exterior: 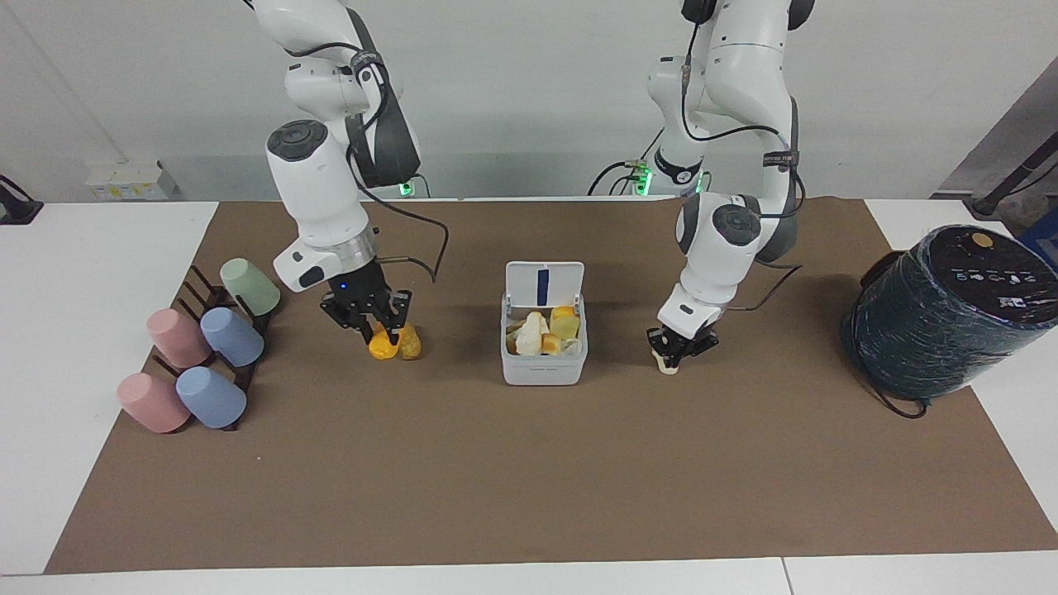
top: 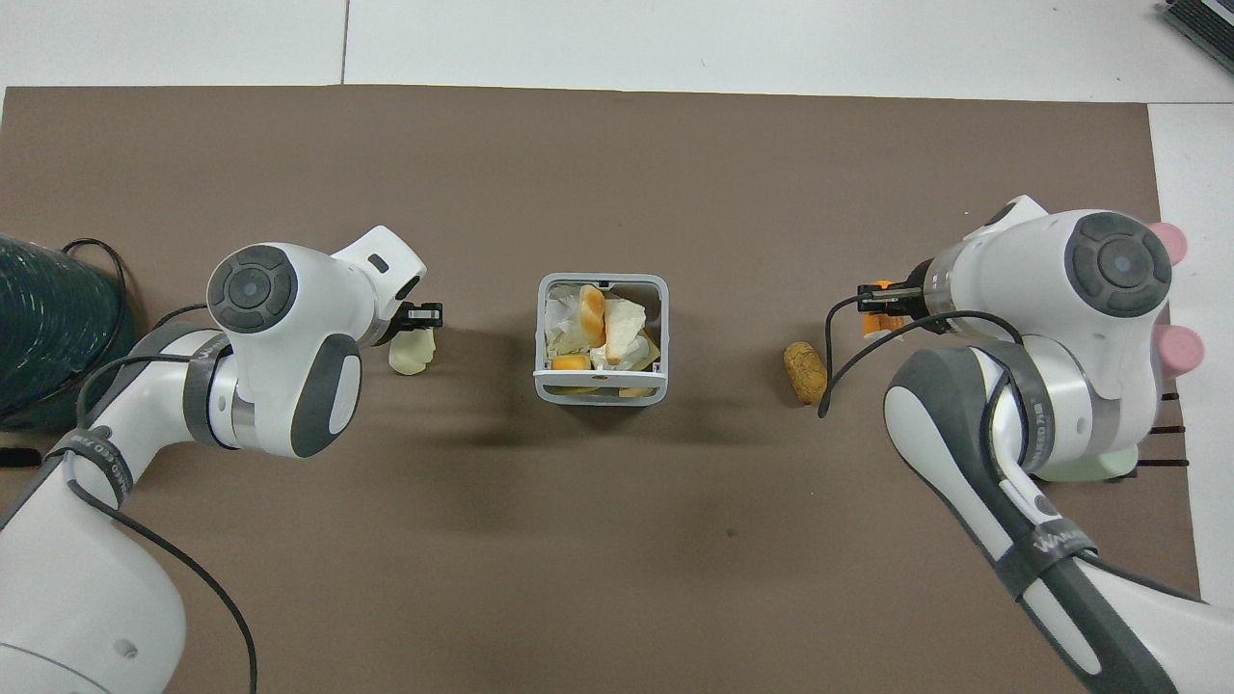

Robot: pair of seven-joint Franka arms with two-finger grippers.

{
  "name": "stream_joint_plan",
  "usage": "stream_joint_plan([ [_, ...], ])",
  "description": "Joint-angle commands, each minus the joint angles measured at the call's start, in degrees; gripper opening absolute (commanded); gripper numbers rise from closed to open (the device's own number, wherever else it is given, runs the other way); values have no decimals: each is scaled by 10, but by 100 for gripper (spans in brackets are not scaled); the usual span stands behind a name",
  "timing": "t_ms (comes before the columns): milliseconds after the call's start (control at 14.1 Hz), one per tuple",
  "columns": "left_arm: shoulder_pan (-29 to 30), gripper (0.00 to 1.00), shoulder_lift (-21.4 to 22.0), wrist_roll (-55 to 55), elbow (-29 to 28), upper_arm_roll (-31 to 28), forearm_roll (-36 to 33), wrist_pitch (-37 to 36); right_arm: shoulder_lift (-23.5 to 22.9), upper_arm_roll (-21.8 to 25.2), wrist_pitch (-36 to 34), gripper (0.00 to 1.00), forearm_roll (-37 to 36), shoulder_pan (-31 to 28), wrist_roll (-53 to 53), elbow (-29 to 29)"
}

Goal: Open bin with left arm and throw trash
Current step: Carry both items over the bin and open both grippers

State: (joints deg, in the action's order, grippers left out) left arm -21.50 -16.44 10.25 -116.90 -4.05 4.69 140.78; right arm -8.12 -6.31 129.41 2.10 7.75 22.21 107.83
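Midway across the brown-papered tabletop (exterior: 529,479), you see the small white square plastic bin (exterior: 544,364) standing with its hinged lid (exterior: 544,285) tipped up on the side nearer the robots, a blue strip showing on its underside. Scraps of pale and orange waste fill the bin to its rim.

Your left pincer (exterior: 679,349) is down at the tabletop toward the left arm's end, its fingers closed around the pale cream lump of trash (exterior: 666,364), which pokes out below them; the overhead view shows the same lump (top: 409,354) beside the fingertips. Whether the lump is lifted or resting on the paper is hard to judge from here.

Your right pincer (exterior: 374,318) hangs above the tabletop toward the right arm's end, gripping the orange lump of trash (exterior: 382,345) between its fingers. In the facing view that lump sits right against the golden-brown crusty lump (exterior: 410,342), which lies on the paper between the right pincer and the bin.

Five pastel plastic cups (exterior: 202,355) in pink, blue and green lie on a dark wire rack at the right arm's end. A large dark wrapped cylinder (exterior: 942,310) sits at the left arm's end.
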Motion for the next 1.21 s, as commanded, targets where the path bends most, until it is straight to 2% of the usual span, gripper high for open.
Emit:
stream_joint_plan([
  [0,-1,0,5,7,49,-1,0,-64,-22,-3,-2,0,11,26,76,-44],
  [356,-6,0,3,73,147,8,1,-152,-51,-3,15,0,19,79,195,-82],
  [569,-36,0,3,142,205,13,6,-195,-65,-2,17,0,17,127,259,-89],
  [782,-81,0,2,220,219,13,6,-189,-74,-2,26,0,13,154,309,-89],
  [925,-91,0,2,240,219,13,6,-187,-75,-2,27,0,12,162,317,-87],
  [996,-92,0,2,246,219,13,6,-187,-75,-2,24,35,13,162,317,-87],
  [1067,-94,0,1,251,219,13,5,-186,-75,-2,23,83,16,166,318,-87],
  [1138,-94,0,1,251,219,13,5,-185,-75,-2,21,86,16,167,322,-88],
])
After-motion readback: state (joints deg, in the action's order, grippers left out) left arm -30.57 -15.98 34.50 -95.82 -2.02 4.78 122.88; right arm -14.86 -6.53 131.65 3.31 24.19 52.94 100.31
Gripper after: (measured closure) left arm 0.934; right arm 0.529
